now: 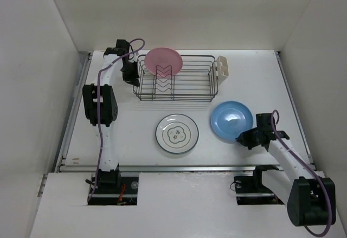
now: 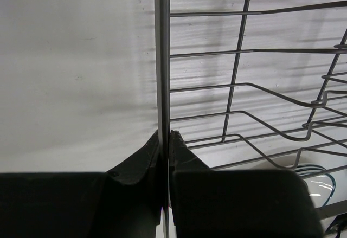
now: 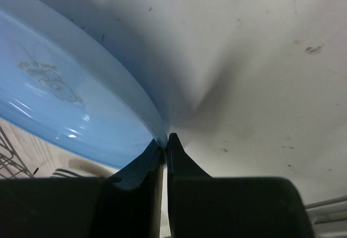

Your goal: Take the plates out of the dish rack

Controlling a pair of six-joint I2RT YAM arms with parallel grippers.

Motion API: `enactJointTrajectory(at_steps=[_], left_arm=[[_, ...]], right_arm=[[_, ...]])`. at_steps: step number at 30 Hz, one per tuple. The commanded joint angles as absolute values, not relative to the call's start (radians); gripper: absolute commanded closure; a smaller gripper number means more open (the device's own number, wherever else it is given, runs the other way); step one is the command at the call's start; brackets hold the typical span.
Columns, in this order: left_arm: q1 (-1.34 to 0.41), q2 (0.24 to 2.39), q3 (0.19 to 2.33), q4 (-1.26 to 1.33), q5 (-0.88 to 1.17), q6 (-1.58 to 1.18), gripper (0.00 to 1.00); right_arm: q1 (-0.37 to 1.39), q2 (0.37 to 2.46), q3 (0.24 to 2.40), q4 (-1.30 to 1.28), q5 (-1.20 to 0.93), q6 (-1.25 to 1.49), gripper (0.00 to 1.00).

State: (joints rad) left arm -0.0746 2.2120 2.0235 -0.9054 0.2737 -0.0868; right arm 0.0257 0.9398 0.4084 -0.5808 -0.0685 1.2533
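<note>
The dark wire dish rack (image 1: 176, 81) stands at the back of the table, with a pink plate (image 1: 164, 60) upright in its dividers. My left gripper (image 1: 130, 74) is at the rack's left end. In the left wrist view the left gripper (image 2: 164, 137) is shut on the top rail of the rack (image 2: 162, 53). A white plate with a green rim (image 1: 177, 134) lies flat in front of the rack. Right of it is the blue plate (image 1: 231, 120). My right gripper (image 1: 246, 137) is shut beside its near right rim; the right wrist view shows the gripper (image 3: 166, 139) next to the blue plate (image 3: 65, 102).
A cream cutlery cup (image 1: 222, 67) hangs on the rack's right end. White walls close in the table on the left, back and right. The arm bases sit at the near edge.
</note>
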Motion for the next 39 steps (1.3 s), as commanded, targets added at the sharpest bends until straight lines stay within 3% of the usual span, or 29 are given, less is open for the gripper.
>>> enactJointTrajectory(at_steps=[1, 4, 5, 9, 16, 21, 23, 25, 26, 29, 32, 33, 39], left_arm=[[-0.058, 2.1, 2.029, -0.914, 0.276, -0.084, 1.0], [-0.058, 2.1, 2.029, -0.925, 0.29, -0.084, 1.0], [-0.058, 2.109, 2.042, -0.925, 0.29, -0.084, 1.0], [-0.058, 2.109, 2.051, -0.934, 0.279, -0.084, 1.0], [-0.058, 2.091, 2.051, -0.934, 0.298, -0.094, 1.0], [-0.058, 2.091, 2.06, -0.934, 0.325, -0.094, 1.0], [-0.058, 2.091, 2.06, -0.934, 0.337, -0.094, 1.0], [-0.049, 2.091, 2.06, -0.943, 0.348, -0.094, 1.0], [-0.049, 2.091, 2.06, -0.943, 0.357, -0.094, 1.0], [-0.049, 2.091, 2.051, -0.943, 0.357, -0.094, 1.0], [-0.049, 2.091, 2.042, -0.943, 0.368, -0.094, 1.0], [-0.049, 2.1, 2.042, -0.943, 0.368, -0.094, 1.0], [-0.049, 2.111, 2.042, -0.943, 0.368, -0.072, 1.0]], right_arm=[[0.009, 0.951, 0.391, -0.5, -0.139, 1.229, 0.92], [0.0, 0.96, 0.37, -0.489, -0.15, 1.21, 0.81], [0.0, 0.948, 0.37, -0.5, -0.15, 1.21, 0.68], [0.0, 0.839, 0.379, -0.563, -0.115, 1.21, 0.42], [0.0, 0.662, 0.486, -0.764, -0.043, 1.238, 0.25], [0.0, 0.577, 0.724, -0.935, 0.132, 1.226, 0.24], [0.0, 0.565, 0.857, -0.954, 0.233, 1.191, 0.17], [0.0, 0.565, 0.922, -0.849, 0.27, 1.053, 0.0], [0.0, 0.565, 0.964, -0.785, 0.261, 0.984, 0.0], [0.0, 0.653, 1.043, -0.514, 0.128, 0.732, 0.0], [0.058, 0.906, 1.144, -0.39, 0.052, 0.582, 0.0], [0.113, 1.072, 1.248, -0.381, 0.023, 0.501, 0.0], [0.353, 1.615, 1.697, -0.38, 0.009, 0.154, 0.0]])
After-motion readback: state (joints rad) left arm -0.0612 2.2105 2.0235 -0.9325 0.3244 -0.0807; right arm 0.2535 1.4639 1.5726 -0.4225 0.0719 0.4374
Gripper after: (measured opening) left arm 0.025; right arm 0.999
